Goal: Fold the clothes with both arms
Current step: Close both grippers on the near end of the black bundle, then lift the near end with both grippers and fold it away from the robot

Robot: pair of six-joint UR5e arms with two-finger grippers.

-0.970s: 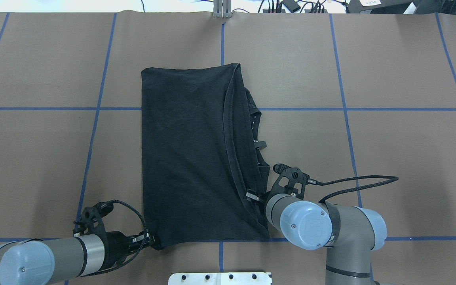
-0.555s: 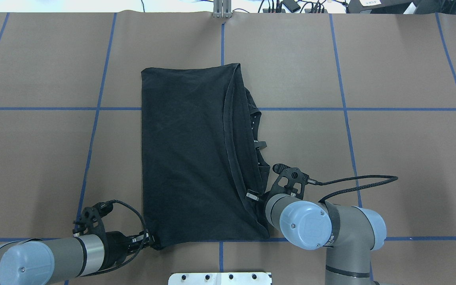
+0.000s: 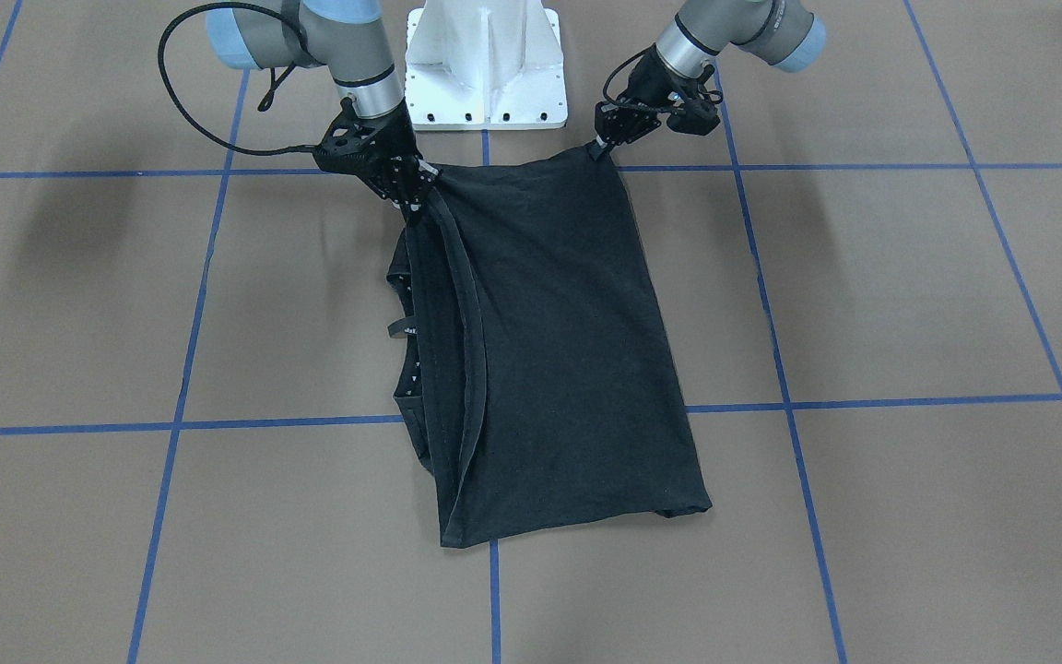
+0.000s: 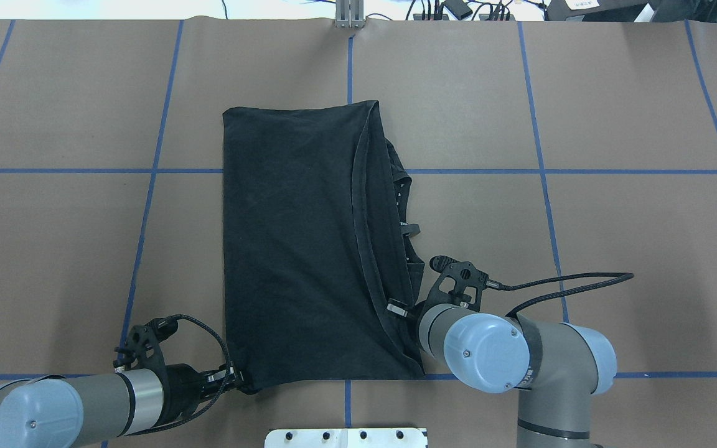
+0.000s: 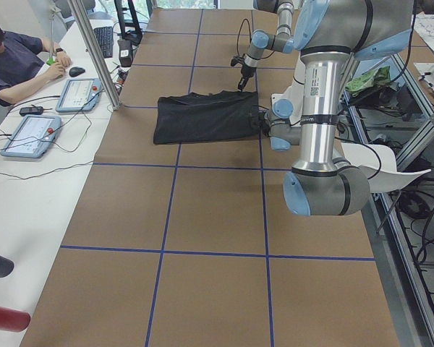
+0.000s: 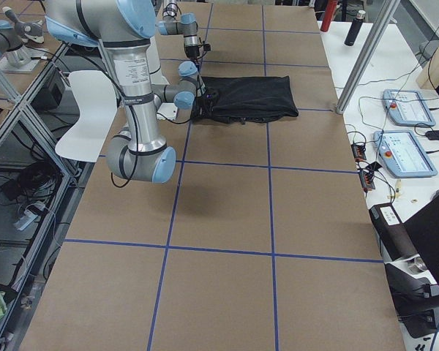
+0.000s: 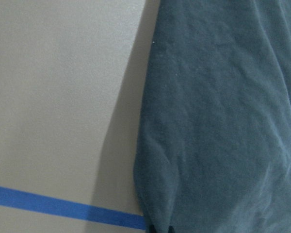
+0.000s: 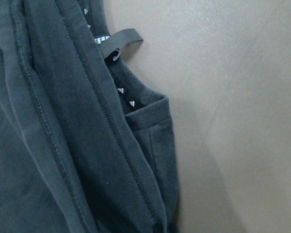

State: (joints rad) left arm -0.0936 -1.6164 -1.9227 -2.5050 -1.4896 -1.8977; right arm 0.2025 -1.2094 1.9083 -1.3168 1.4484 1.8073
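Only the right arm [image 4: 489, 354] has budged since a second ago: its elbow has slid a touch outward and toward the robot, dragging the loop of black cable [image 4: 626, 275] further out, while the left arm [image 4: 84, 407] sits where it was. I've got the black short-sleeved cotton t-shirt [image 4: 296, 249] lying folded lengthwise into a long panel on the brown paper-covered table [image 4: 582, 218], plain side up, straddling a blue tape line [image 4: 53, 170] and reaching down to the one nearest the robot. Stacked hems and sleeve edges pile up along its right-hand side, and a small grey fabric loop [image 8: 121, 38] pokes out there past some tiny white marks. I see the left gripper [image 4: 237, 378] low at the near left corner, jaws pinched together on the cloth, and the front camera shows that corner tugged up to a point at the left gripper [image 3: 607, 138]. Over on the other side, the right gripper [image 4: 399, 308] is closed tight on the layered edge a little further up the shirt, and from the front the right gripper [image 3: 411, 198] has those folds bunched between its jaws. Both wrist cameras show fabric running right down to the fingertips. Behind the two grippers stands the white pedestal base [image 3: 485, 65].
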